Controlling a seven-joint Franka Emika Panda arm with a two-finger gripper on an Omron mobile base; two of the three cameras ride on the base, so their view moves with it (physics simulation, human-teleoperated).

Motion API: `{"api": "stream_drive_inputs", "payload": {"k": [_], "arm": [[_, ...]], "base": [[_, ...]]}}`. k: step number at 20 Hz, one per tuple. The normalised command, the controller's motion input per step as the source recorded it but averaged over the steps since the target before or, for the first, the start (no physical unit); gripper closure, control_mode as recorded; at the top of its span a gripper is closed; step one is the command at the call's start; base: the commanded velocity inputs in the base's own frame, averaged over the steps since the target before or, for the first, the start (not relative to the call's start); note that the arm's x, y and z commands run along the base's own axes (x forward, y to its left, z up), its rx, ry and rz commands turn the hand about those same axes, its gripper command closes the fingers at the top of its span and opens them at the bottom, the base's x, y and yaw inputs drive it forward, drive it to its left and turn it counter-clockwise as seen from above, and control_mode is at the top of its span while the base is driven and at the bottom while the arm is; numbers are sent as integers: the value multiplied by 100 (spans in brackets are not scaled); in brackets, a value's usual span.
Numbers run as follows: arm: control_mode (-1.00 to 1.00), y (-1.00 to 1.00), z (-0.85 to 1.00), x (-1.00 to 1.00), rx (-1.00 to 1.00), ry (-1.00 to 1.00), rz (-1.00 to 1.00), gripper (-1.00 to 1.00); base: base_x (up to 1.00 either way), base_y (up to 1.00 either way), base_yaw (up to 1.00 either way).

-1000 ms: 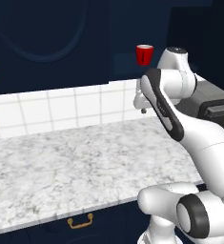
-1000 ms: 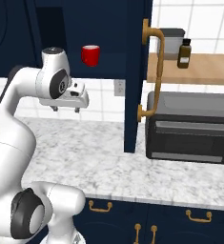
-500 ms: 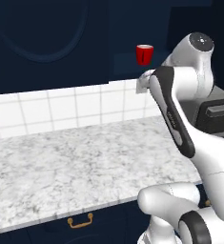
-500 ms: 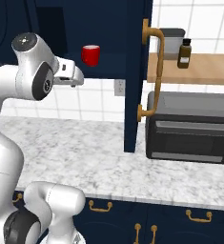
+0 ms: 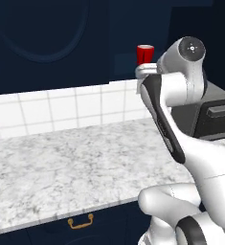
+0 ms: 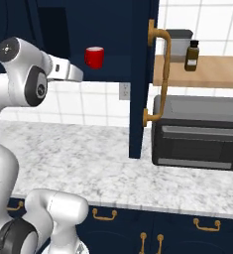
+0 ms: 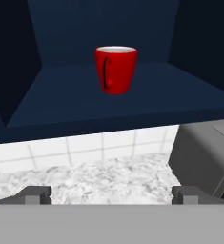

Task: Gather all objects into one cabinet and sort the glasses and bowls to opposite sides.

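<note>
Gripper [image 7: 111, 194] spread wide, holding nothing, poised over the marble tabletop [image 7: 99, 178] short of the shelf edge. Just right of it, a dark toaster oven [image 6: 197, 131] on the tabletop, beside the open navy cabinet door [image 6: 140, 74] with its brass handle [image 6: 160, 74]. Farther back, red cup [image 7: 115, 69] upright and alone on the cabinet shelf [image 7: 61, 102], well apart from the gripper. Beyond the oven, a brown bottle [image 6: 191, 55] on a wooden shelf [image 6: 207, 74].

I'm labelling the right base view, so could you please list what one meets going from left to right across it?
Robot arm → red cup → open cabinet door with its brass handle → brown bottle → toaster oven.
</note>
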Motion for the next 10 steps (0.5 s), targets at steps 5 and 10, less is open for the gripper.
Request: {"api": "stream_drive_inputs", "payload": {"k": [5, 10], "arm": [[-100, -38, 39, 46, 19, 10, 12, -100], [-100, -4, 6, 3, 3, 2, 2, -100]], "base": [[0, 0, 0], [0, 0, 0]]}}
